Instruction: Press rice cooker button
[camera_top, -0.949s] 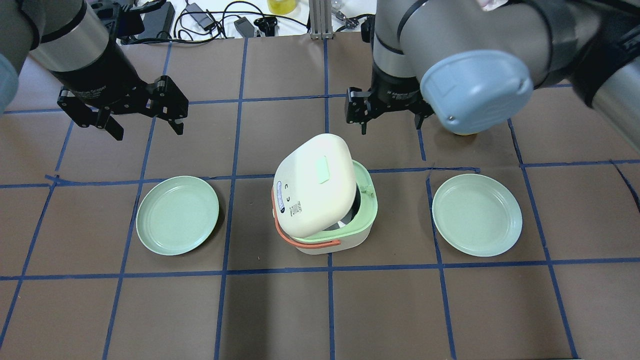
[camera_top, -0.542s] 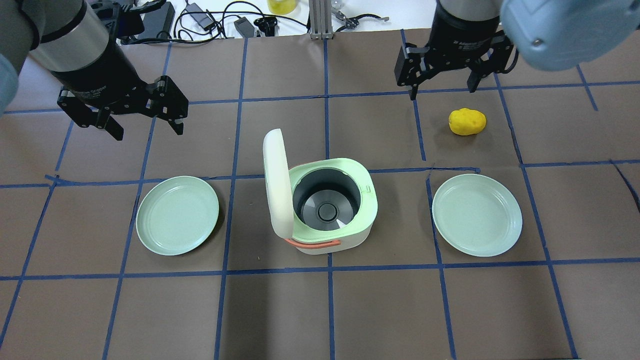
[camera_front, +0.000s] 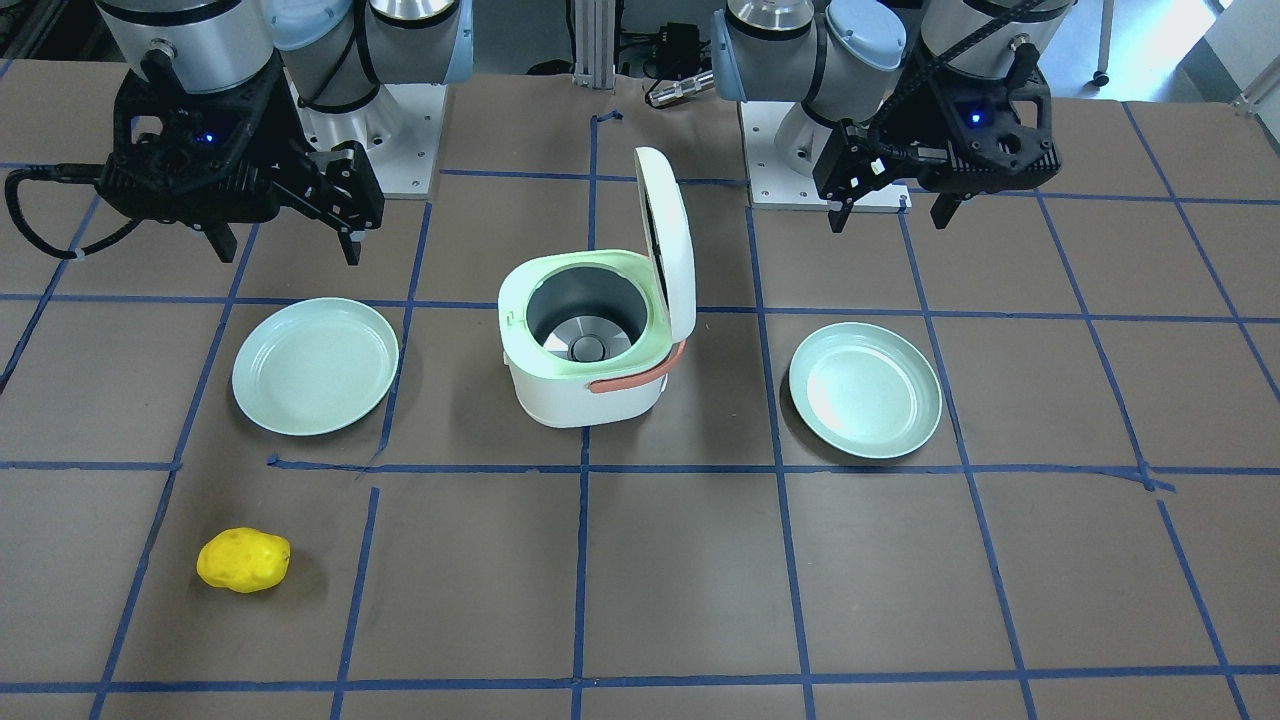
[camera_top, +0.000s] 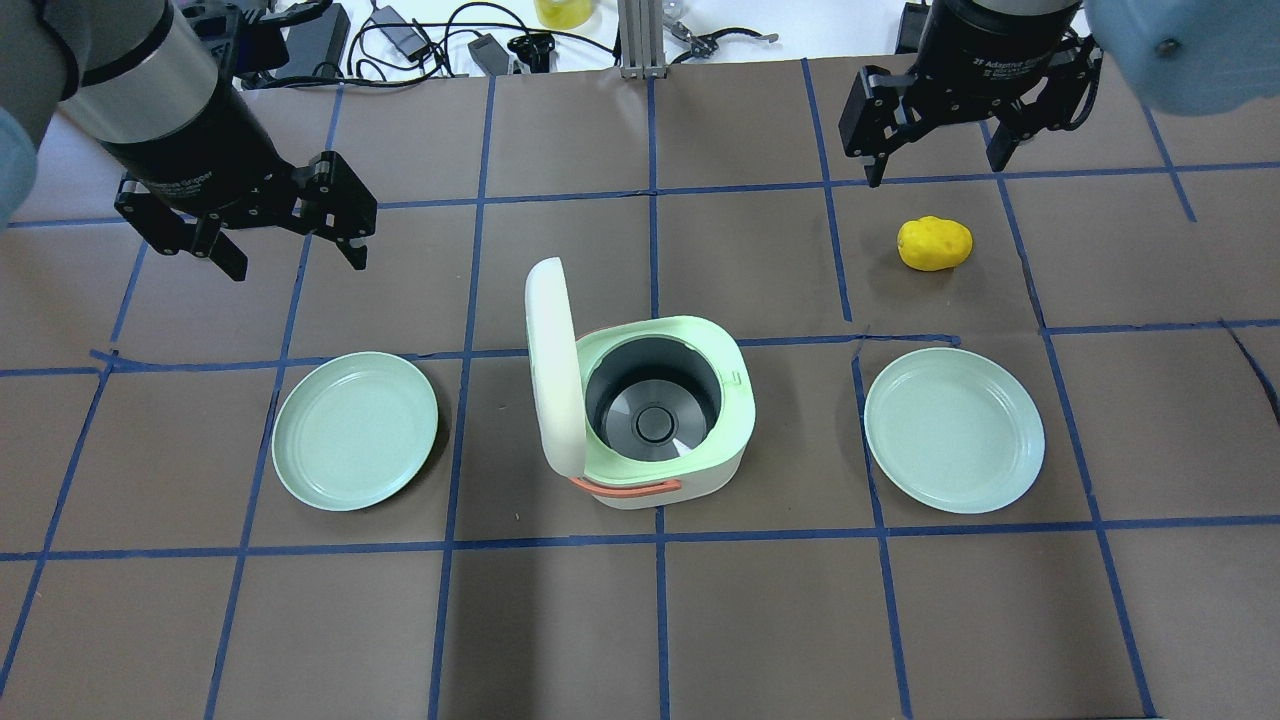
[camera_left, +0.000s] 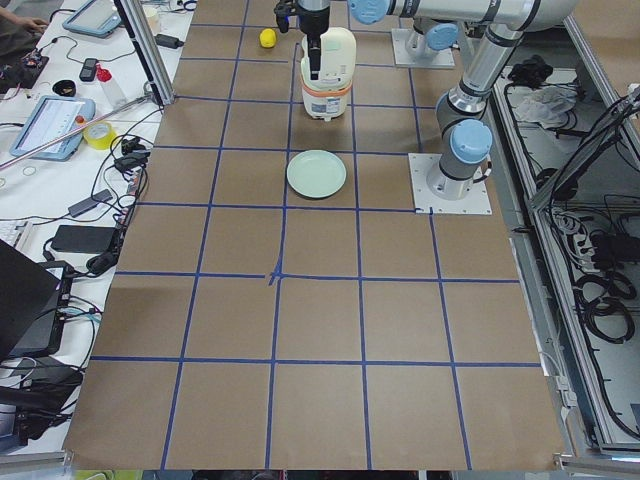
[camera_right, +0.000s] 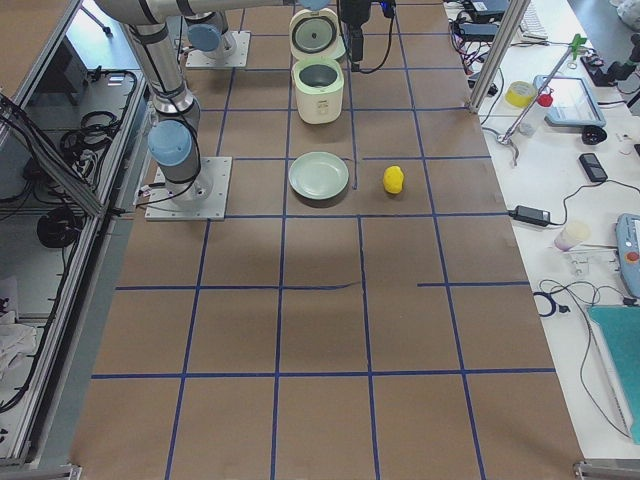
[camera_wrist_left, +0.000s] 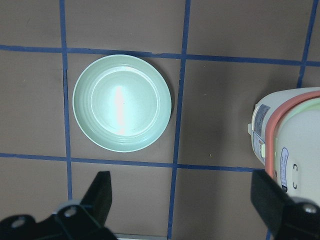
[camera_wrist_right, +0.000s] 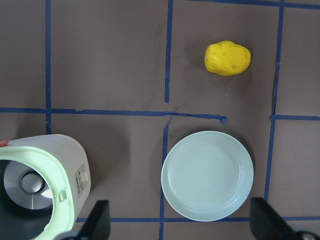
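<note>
The white and pale-green rice cooker (camera_top: 660, 420) stands mid-table with its lid (camera_top: 553, 365) upright and open and the dark inner pot showing. It also shows in the front view (camera_front: 585, 340). A small latch tab (camera_top: 738, 378) sits on the rim on the robot's right. My left gripper (camera_top: 298, 266) hangs open and empty, far and left of the cooker, over bare table. My right gripper (camera_top: 937, 172) hangs open and empty at the far right, beyond a yellow potato (camera_top: 934, 243). The right wrist view shows the cooker's rim (camera_wrist_right: 42, 165) at lower left.
Two empty pale-green plates lie either side of the cooker, a left one (camera_top: 355, 430) and a right one (camera_top: 953, 430). The potato (camera_front: 243, 560) lies on the table past the right plate. Cables and clutter sit beyond the far edge (camera_top: 420, 40).
The cooker lid swung from half-raised to fully upright. My right arm drew away from beside the cooker toward the far right, uncovering the potato. The left arm has not moved.
</note>
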